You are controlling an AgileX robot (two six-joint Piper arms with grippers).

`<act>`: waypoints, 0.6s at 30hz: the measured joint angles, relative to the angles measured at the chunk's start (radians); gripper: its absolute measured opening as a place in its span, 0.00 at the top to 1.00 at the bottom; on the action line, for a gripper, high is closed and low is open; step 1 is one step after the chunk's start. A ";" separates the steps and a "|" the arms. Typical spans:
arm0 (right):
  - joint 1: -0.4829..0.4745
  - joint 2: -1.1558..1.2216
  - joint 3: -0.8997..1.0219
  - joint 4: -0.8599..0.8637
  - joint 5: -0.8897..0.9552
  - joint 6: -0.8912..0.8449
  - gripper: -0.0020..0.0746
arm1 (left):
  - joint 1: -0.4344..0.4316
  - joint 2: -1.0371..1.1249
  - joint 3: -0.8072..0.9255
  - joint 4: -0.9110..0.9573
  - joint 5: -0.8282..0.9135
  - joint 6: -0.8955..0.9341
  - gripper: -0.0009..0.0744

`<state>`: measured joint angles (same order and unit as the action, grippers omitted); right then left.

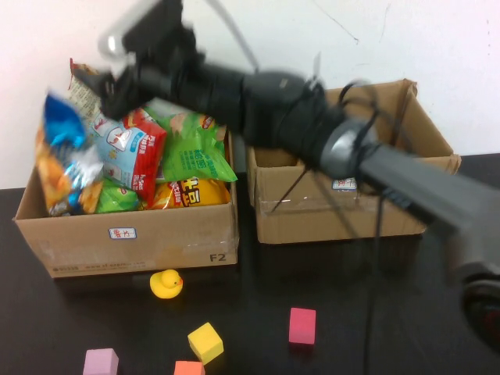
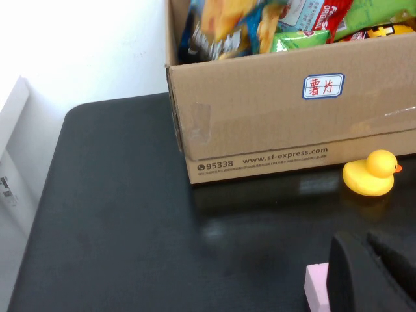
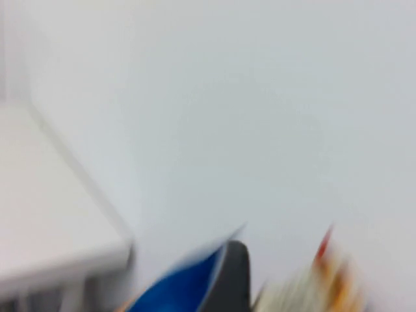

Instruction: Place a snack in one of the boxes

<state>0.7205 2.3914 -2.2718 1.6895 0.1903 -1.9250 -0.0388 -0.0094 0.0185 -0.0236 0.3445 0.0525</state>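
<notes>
My right gripper (image 1: 117, 78) reaches over the left box (image 1: 125, 226) of snacks having just released one into it; its fingers are open. My left gripper (image 2: 374, 273) waits low over the bench (image 2: 117, 214), closed.

This looks like a robot test lab. A black table (image 1: 94, 312) stands against a bare white wall (image 1: 437, 39), carrying two labelled cardboard boxes (image 1: 133, 234), a toy duck (image 1: 166, 283) and foam blocks (image 1: 302, 326) at lower centre, laid out as props.
</notes>
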 joint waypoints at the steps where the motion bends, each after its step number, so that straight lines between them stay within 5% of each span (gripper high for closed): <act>1: 0.000 -0.036 0.009 -0.010 0.000 0.002 0.17 | 0.000 0.000 0.000 0.000 0.000 0.000 0.99; 5: 0.000 -0.174 0.110 -0.041 0.000 0.016 0.38 | 0.000 0.000 0.000 0.000 0.000 0.000 0.99; 10: 0.000 -0.410 0.405 -0.058 -0.046 0.018 0.86 | 0.000 0.000 0.000 0.000 0.000 0.000 0.99; 18: -0.002 -0.837 0.975 -0.060 -0.167 -0.024 0.97 | 0.000 0.000 0.000 0.000 0.000 0.000 0.99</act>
<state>0.7189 1.5544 -1.2963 1.6295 0.0228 -1.9490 -0.0388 -0.0094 0.0185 -0.0236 0.3445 0.0525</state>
